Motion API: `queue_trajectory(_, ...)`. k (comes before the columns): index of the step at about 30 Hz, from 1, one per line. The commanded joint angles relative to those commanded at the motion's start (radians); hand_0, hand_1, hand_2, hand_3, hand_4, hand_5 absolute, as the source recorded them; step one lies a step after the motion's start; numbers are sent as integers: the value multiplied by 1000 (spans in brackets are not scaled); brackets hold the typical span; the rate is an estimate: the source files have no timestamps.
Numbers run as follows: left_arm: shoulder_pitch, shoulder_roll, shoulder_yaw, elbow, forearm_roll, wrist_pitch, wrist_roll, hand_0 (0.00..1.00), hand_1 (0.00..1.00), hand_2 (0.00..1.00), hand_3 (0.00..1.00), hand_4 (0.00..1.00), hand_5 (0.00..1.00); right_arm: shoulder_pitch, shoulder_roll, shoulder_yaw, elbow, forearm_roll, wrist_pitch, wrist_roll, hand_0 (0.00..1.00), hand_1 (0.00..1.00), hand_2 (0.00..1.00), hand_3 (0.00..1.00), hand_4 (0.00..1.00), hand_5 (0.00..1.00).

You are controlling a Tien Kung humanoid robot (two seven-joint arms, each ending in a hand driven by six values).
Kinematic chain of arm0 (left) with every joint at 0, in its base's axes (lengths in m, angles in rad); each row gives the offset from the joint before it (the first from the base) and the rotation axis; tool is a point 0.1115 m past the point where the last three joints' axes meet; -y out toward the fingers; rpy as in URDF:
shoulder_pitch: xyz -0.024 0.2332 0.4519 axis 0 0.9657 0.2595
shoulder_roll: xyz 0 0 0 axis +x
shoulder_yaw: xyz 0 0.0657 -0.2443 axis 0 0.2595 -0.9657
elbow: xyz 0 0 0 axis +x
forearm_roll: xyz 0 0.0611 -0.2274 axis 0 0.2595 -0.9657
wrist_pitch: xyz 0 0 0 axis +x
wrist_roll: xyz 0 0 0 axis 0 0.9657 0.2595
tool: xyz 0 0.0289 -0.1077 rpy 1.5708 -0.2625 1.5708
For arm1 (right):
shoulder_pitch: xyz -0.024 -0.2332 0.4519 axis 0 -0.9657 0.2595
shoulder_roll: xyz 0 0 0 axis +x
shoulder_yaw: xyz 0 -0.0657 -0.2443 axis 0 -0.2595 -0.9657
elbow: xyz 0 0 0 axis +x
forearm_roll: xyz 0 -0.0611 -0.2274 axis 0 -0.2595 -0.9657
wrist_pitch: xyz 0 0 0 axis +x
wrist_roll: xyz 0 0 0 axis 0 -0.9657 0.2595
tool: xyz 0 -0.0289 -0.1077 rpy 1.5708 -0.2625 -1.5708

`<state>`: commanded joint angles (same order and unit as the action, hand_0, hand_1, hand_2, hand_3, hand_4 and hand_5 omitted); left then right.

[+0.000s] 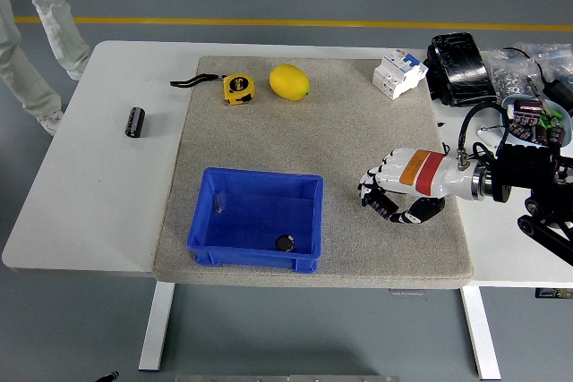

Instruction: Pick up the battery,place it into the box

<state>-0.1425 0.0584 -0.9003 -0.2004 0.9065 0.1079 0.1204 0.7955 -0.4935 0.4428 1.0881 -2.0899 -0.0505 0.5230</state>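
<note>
Head view over the white counter (107, 185), whose middle is covered by a grey mat (331, 131). The blue box (255, 219) sits at about 7 o'clock on the mat, near its front edge; a small dark round object (284, 242) lies on the box floor close to the near right corner, and it may be a battery already delivered, though it is too small to say for certain. A second dark cylinder, the battery (134, 121), lies on the bare counter at about 9 o'clock, off the mat and well apart from the box. The right robot hand (398, 194), white with an orange and red band at the wrist, hangs over the mat at about 4 o'clock, to the right of the box and clear of it; its dark fingers (387, 207) are curled under the palm and hold a dark cylinder. The left robot hand is out of view. Along the far edge of the mat, from 11 to 1 o'clock, stand a yellow tape measure (237, 88), a lemon (289, 81) and a white circuit breaker (398, 72); a bowl of parts (535, 121) rests at 3 o'clock. A person's legs (36, 33) show at 10 o'clock, beyond the counter. Judged from this layout, one delivery looks complete, and the cylinder at 9 o'clock remains unpicked.
</note>
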Motion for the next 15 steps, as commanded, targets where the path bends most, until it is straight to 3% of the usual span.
queue_trajectory(6, 2, 2, 0, -1, 2, 0, 2, 719, 794, 812, 635, 726, 596, 24, 6, 52, 31, 8, 7, -4, 534, 479, 526, 543, 429, 2)
queue_trajectory(15, 5, 5, 5, -3, 0, -1, 3, 719, 793, 811, 636, 728, 598, 52, 61, 148, 118, 29, 13, -19, 555, 498, 552, 553, 440, 2)
